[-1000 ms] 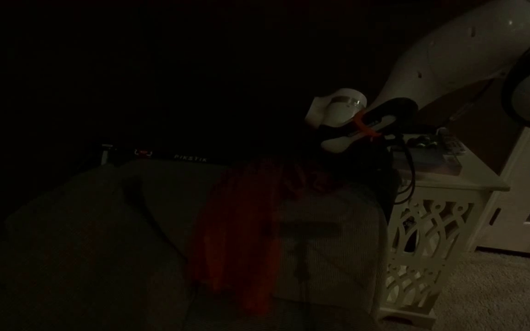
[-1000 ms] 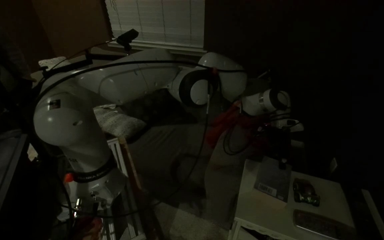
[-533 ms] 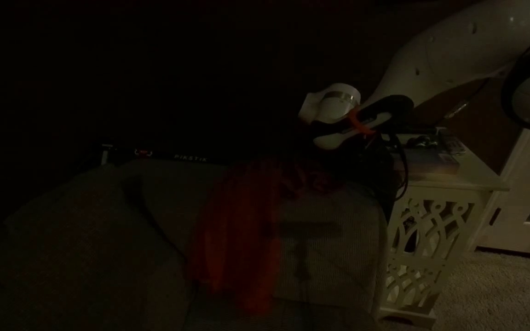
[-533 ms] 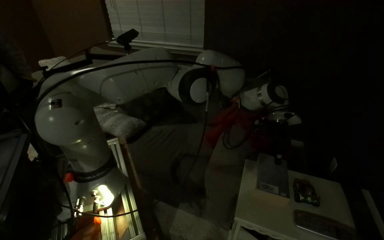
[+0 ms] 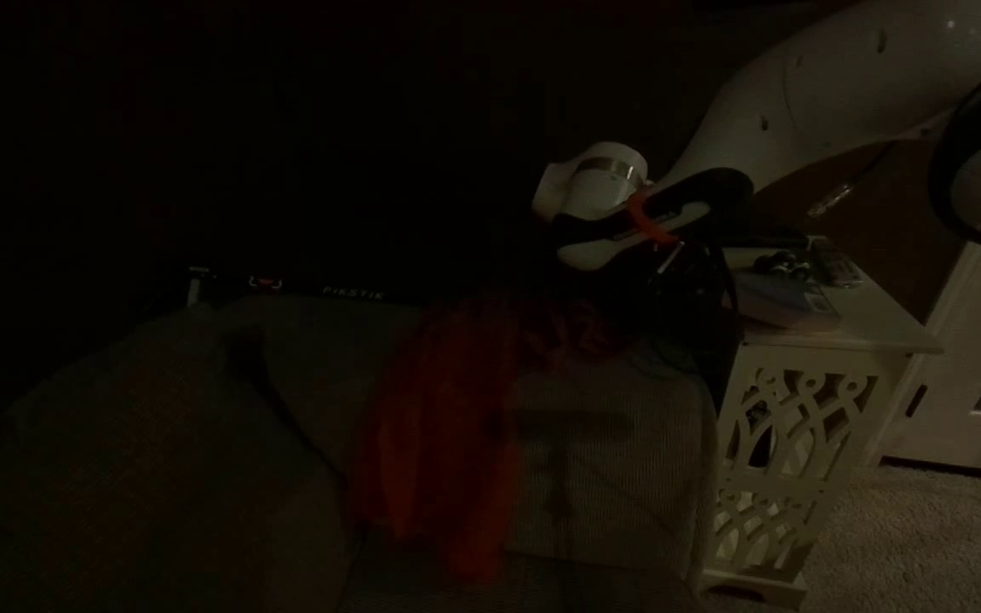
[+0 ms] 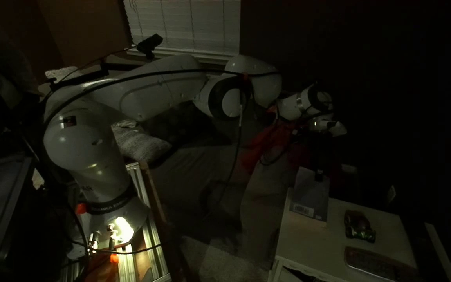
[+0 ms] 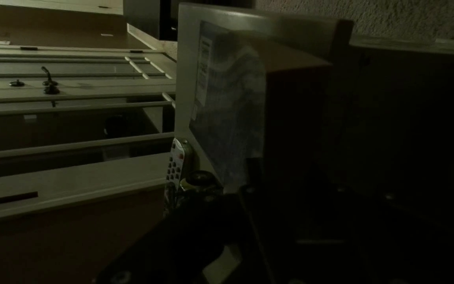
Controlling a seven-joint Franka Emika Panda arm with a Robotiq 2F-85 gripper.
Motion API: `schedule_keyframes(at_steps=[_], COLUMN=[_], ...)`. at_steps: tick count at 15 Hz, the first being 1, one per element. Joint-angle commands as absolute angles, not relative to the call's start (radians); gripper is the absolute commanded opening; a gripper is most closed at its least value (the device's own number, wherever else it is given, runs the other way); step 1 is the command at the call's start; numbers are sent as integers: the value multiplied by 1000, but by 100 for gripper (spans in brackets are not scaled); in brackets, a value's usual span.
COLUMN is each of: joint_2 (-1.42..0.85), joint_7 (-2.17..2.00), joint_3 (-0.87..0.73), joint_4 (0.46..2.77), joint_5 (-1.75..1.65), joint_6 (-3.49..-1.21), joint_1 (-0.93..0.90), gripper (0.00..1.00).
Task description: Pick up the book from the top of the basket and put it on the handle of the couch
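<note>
The greyish book (image 6: 311, 194) is tilted over the white basket (image 6: 307, 246), its far end raised. My gripper (image 6: 318, 175) is shut on that far end; a dark finger (image 7: 254, 169) lies against the cover in the wrist view, while the opposite finger is lost in darkness. Whether the book's near edge touches the basket top I cannot tell. In an exterior view the book (image 5: 784, 302) shows just above the lattice-sided basket (image 5: 797, 417). Beside the basket is the grey-beige handle of the couch (image 5: 618, 477), also seen as a dim rounded armrest (image 6: 262, 199).
A toy car (image 6: 359, 227) and a flat oblong thing (image 6: 370, 262) lie on the basket top. A remote control (image 7: 175, 165) shows in the wrist view. Red-orange cloth (image 5: 448, 443) drapes over the couch near the armrest. The room is very dark.
The gripper has shut on the book. Arm and book have risen and shifted toward the couch, and the book has tilted. A bright light has appeared at the robot's base.
</note>
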State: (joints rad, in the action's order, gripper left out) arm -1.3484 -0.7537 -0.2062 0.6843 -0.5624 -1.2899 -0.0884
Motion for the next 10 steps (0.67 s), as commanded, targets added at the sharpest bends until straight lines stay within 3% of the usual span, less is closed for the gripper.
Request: schedule_keyframes(at_steps=[1,10], joint_2=[-1308,-1100], joint_7=[-735,-357], joint_3=[-177,-75], joint_4=[642,605], joint_5=[-505,-405], joint_6=[-1236,-1176], joint_1=[-70,3], gripper=[7,7])
